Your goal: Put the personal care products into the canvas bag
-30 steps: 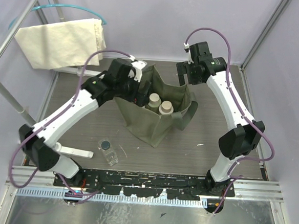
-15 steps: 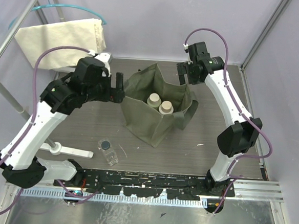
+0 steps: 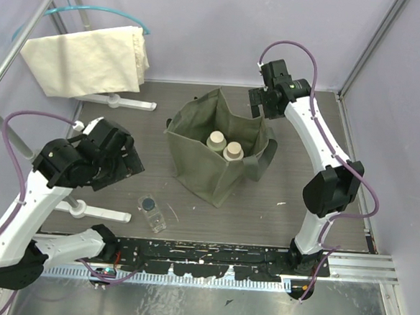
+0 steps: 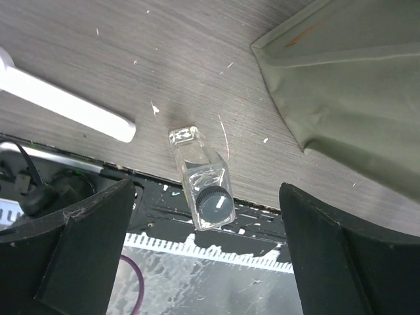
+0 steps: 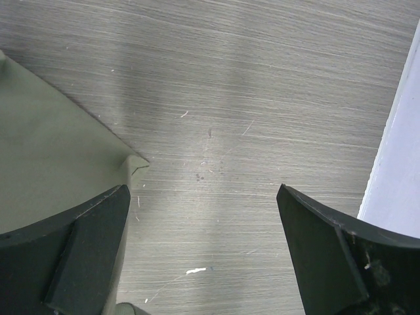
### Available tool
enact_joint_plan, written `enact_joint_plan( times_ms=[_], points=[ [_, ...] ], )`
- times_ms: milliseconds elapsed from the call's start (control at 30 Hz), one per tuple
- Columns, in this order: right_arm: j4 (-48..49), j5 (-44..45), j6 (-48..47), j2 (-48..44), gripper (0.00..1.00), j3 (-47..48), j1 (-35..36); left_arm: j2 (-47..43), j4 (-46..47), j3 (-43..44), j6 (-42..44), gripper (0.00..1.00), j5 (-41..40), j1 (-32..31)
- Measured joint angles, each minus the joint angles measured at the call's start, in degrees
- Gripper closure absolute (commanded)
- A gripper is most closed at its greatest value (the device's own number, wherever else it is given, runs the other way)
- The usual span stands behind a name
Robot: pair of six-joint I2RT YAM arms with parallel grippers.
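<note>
Evidently the step in hand is the pick of the last loose item. The clear bottle (image 4: 203,187) stands upright on the counter near the front edge, left of centre, with its dark cap on top. A white bar (image 4: 72,108) lies just beside it on the left, not touching it.

The left gripper (image 4: 207,190) hangs above the bottle with its jaws spread wide and nothing between them. In the wrist view the bottle sits roughly midway between the two fingers, though angled across the gap.

The bag (image 3: 208,179) stands open at mid-counter, well apart from the bottle. Two pale caps (image 3: 216,138) show upright inside it, side by side. I cannot tell whether a fourth container lies lower in the bag.

The right gripper (image 5: 202,190) is also spread and empty. It sits over bare counter at the bag's far right corner, with only a fold of the fabric at the left of its view.

The next move, as I judge it:
- The left arm should drop straight down and turn its wrist so the fingers close across the bottle's flat sides.
- It should keep clear of the white bar on the way down.
- It should then lift the bottle, carry it over the bag's rim and release it there.
</note>
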Motion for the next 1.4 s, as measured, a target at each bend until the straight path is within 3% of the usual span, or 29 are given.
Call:
enact_joint_plan(
  times_ms=[433, 767, 1067, 1200, 1400],
  points=[
    [3.23, 2.29, 2.16, 1.38, 0.00, -1.53, 0.00, 9.09, -2.21, -3.89, -20.65, 0.02, 0.33, -8.57],
    [6.43, 0.37, 2.64, 0.17, 0.00, -7.43, 0.00, 6.23, -2.84, -13.55, -36.09, 0.02, 3.93, -13.29],
    [7.26, -0.28, 2.45, -1.05, 0.00, -7.87, 0.00, 5.03, 3.69, -23.45, -42.32, 0.00, 4.13, -14.10],
    [7.45, -0.31, 2.38, -1.97, 0.00, -8.76, 0.00, 5.55, 7.30, -25.49, -42.93, 0.07, 4.13, -14.14],
    [7.61, -0.26, 2.23, -3.10, 0.00, -9.33, 0.00, 5.49, 10.60, -27.52, -42.77, 0.32, 4.48, -14.21]
  ],
)
